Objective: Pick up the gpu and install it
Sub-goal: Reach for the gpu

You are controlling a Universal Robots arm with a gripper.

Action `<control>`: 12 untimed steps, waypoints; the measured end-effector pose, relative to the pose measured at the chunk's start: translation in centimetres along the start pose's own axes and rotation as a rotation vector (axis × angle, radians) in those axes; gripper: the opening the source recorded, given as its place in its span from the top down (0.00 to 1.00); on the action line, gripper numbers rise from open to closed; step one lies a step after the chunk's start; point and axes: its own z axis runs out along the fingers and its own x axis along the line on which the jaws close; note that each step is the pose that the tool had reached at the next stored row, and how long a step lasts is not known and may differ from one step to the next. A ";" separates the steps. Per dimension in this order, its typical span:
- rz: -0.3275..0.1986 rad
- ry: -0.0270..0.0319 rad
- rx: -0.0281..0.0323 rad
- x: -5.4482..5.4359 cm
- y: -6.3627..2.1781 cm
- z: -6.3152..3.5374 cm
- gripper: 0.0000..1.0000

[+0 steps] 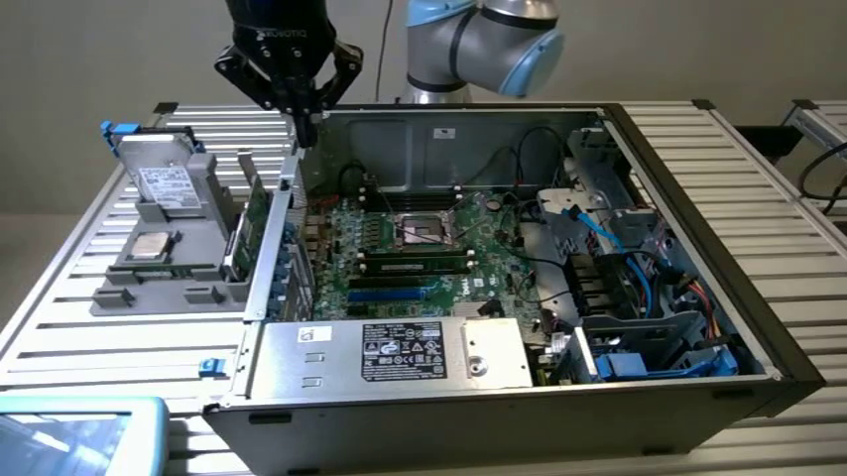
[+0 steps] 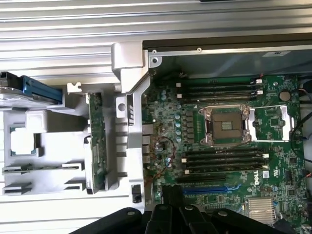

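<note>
The gpu (image 1: 248, 226) stands on edge in a slot of the grey holder tray (image 1: 146, 293), just outside the computer case's wall on the exterior view's left. Its thin green board edge also appears in the wrist view as the gpu (image 2: 97, 146). My gripper (image 1: 304, 134) hangs above the case's wall, beyond the card and higher than it, pointing down. Its fingers are shut together with nothing between them. In the wrist view the dark fingers (image 2: 170, 200) hover over the motherboard (image 2: 229, 146) edge, apart from the card.
The open computer case (image 1: 688, 188) holds the motherboard (image 1: 437, 248), cables and a power supply (image 1: 397, 352). On the holder tray lie a silver hard drive (image 1: 170, 186) and a processor chip (image 1: 153, 245). A ribbed metal table (image 1: 79, 327) surrounds everything.
</note>
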 end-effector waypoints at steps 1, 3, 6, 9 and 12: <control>0.000 0.0000 0.0000 0.4 -0.02 0.02 0.88; 0.000 0.0000 0.0000 1.3 -0.02 0.07 0.88; 0.000 0.0001 -0.0004 2.7 -0.05 0.14 0.88; 0.000 0.0002 -0.0016 4.1 -0.01 0.22 0.88; 0.000 0.0003 -0.0036 5.5 0.13 0.28 0.88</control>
